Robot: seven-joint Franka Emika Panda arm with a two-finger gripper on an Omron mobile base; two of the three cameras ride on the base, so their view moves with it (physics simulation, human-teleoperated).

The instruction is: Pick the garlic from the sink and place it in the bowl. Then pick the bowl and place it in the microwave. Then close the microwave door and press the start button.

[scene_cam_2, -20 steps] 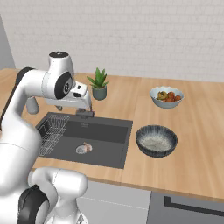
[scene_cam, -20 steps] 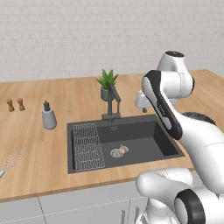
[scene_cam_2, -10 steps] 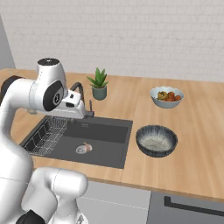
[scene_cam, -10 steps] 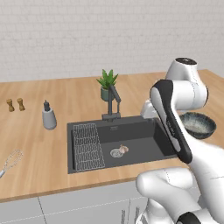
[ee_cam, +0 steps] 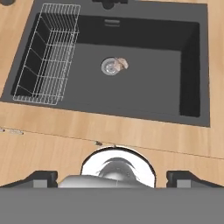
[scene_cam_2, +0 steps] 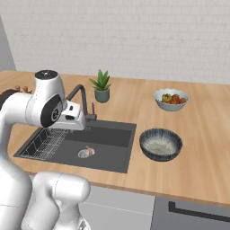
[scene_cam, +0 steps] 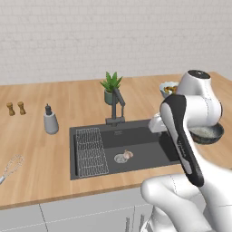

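The garlic is a small pinkish bulb lying beside the round drain on the floor of the dark sink. It also shows as the garlic and the garlic. My gripper hangs high above the sink's near side, open, its tips far apart with nothing between them. The dark streaky bowl stands empty on the counter just right of the sink; my arm partly covers the bowl. The microwave and its door are out of view.
A wire rack fills the sink's left part, and a black faucet rises behind it. A potted plant, a white bowl of food, a soap bottle, two shakers and a whisk stand on the wooden counter.
The arm has swung round, carrying the hand from high in front of the faucet to above the sink's near side. The gripper stays open. Garlic and bowl have not moved.
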